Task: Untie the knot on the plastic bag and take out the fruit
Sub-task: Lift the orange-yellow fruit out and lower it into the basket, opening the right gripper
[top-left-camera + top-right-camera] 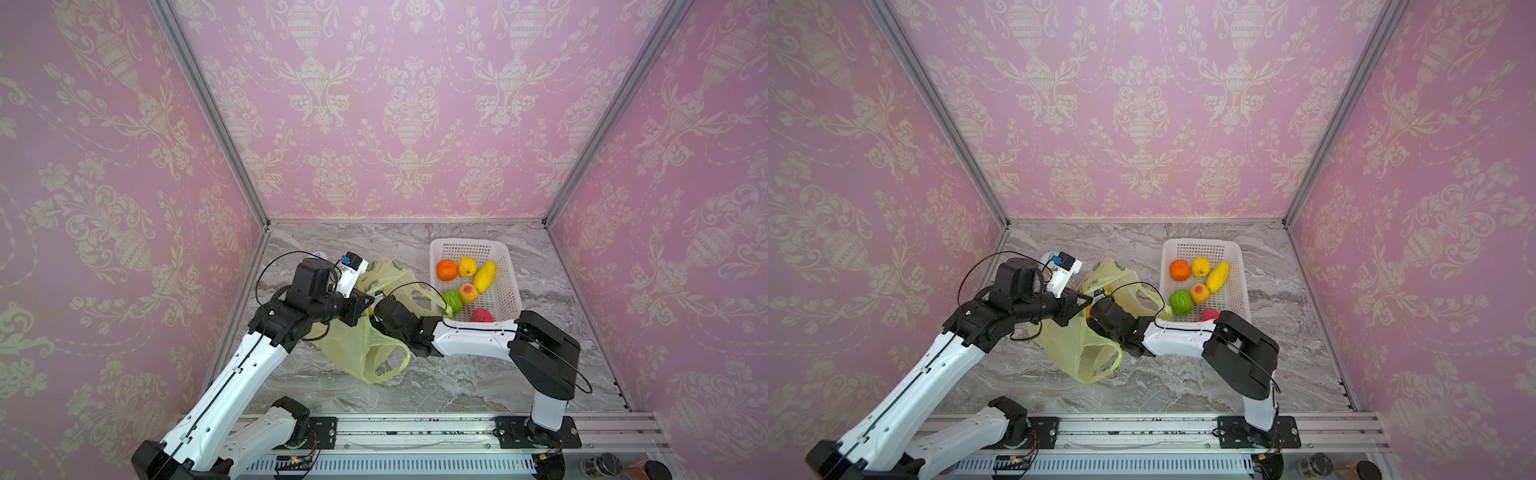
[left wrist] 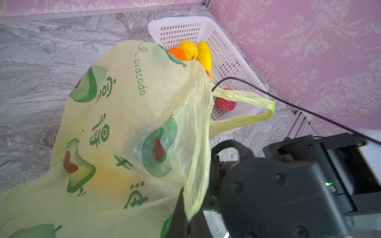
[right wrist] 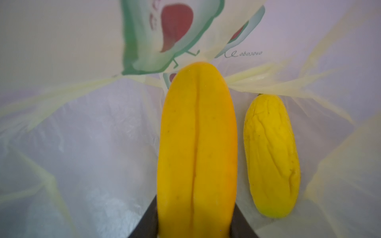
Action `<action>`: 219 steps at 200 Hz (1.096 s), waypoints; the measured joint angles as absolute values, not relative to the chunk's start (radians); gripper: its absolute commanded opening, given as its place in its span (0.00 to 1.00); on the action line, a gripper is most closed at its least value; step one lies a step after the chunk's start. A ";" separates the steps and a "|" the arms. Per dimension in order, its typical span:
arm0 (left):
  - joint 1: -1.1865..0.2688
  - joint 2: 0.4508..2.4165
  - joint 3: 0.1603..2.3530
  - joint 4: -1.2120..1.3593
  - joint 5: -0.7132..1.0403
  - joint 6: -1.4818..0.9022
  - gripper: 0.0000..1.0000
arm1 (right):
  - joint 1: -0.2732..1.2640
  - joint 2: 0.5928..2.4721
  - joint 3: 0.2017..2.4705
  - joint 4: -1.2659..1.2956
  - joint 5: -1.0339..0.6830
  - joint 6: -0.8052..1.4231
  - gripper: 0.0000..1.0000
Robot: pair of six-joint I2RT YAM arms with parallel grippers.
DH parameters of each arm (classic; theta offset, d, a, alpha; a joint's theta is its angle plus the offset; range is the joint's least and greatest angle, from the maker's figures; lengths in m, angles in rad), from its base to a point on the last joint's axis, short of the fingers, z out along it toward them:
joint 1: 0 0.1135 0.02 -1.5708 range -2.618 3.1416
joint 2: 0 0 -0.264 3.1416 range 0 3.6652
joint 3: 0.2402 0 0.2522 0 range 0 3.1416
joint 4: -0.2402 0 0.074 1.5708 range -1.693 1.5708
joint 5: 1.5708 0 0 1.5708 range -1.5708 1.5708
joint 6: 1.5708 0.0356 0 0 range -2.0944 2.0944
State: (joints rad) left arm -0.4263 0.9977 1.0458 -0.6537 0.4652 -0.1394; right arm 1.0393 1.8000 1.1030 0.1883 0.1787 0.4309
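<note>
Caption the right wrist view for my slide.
Inside the plastic bag, the right end effector straddles a long orange fruit; a smaller yellow fruit lies beside it.

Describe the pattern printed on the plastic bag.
Green avocados with red pits; plastic bag clearest in left wrist view.

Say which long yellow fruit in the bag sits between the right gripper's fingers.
The bigger orange-tinted fruit with the lengthwise groove, flanked by the right gripper; the smaller wrinkled fruit lies beside it.

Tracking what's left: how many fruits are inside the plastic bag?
2, side by side in the right wrist view: a long orange-yellow fruit at the right gripper, a smaller yellow fruit beside it. The plastic bag may hide more.
</note>
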 measured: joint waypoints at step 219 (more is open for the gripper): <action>-0.388 0.999 1.035 -0.653 0.467 -0.140 0.00 | 0.902 0.723 0.631 0.031 0.477 0.311 0.10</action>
State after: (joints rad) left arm -0.3878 0.9985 1.0351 -0.6525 0.4675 -0.1398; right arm 0.9024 0.7231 0.6308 0.0315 0.4767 0.3111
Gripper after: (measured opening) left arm 0.041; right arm 0.363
